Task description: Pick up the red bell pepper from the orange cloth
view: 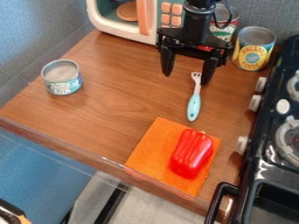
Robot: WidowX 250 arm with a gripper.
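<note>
The wooden bench (111,105) lies beneath me, with a black stove (257,175) along its right edge in the camera view, its pale knobs facing the wood. At the far side stands a white toy microwave (108,27) with peach buttons and a peach handle, a round brown thing (127,12) inside it.

I hang down near the microwave, my black fingers (187,78) spread wide, with nothing held between them. An orange cloth (149,146) lies flat near the bench's front edge. The yellow-labelled pineapple can (253,50) stands upright in the far corner near the stove; just beside it, partly behind me, is the tomato can (225,31). A shiny red toy pepper (191,153) lies on the orange cloth. The short tuna can (62,78) stands by itself toward the bench's left side in the view.

Nearest to my fingertips is the slim toy fork (194,103), flat on the wood, its light prongs toward me and its pale blue handle toward the cloth.
</note>
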